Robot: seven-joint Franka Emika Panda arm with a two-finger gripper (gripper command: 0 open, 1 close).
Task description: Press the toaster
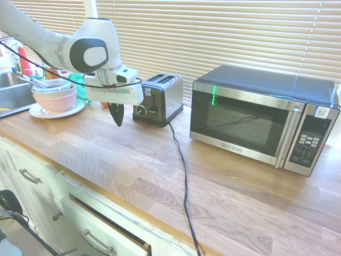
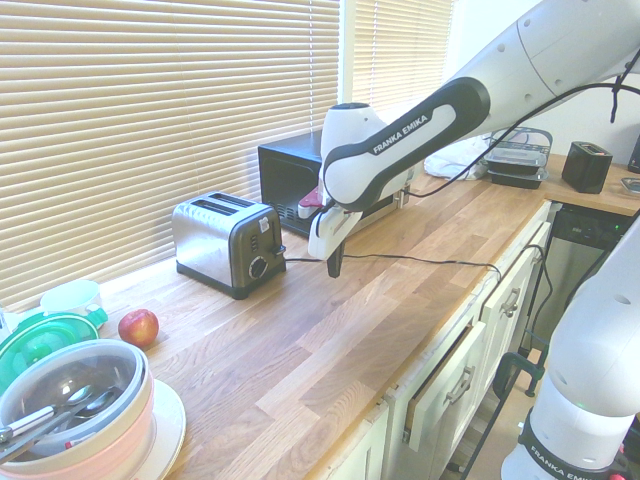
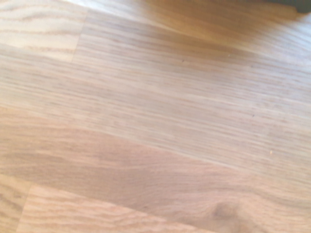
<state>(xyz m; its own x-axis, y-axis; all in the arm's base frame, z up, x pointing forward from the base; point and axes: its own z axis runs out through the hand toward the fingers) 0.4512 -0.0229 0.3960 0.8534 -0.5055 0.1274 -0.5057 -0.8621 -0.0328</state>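
First exterior view. Wooden surface (image 1: 224,186) running across the frame. Toaster (image 1: 158,99) — two slots, steel sides, black front with knob and lever — stands at the back by the blinds (image 1: 213,32), about 11 o'clock from frame centre. Its cord (image 1: 182,170) trails toward 6 o'clock. Microwave (image 1: 264,118) at 3 o'clock of the toaster, apart from it. Stacked bowls (image 1: 54,96) on a plate at 9 o'clock, beside the sink (image 1: 13,93). End effector (image 1: 117,114) hangs point-down just in front of the toaster's black face, at its 8 o'clock, above the surface; fingers drawn together to a single dark tip, nothing held.

Second exterior view. Toaster (image 2: 228,242) at 9 o'clock of the end effector (image 2: 335,262); a clear gap of bare wood lies between them. Fingers together, empty. Apple (image 2: 138,327) at 8 o'clock of the toaster; bowls (image 2: 70,400) at the lower-left corner; microwave (image 2: 290,172) behind the arm.

Wrist view. Wood grain only; a dark sliver at 1 o'clock, the edge of the toaster's base.

Progress. Lever appears down — the press is already made. The end effector sits near the toaster's front, off to one side. Remaining, by my reading: open the fingers, stay clear.
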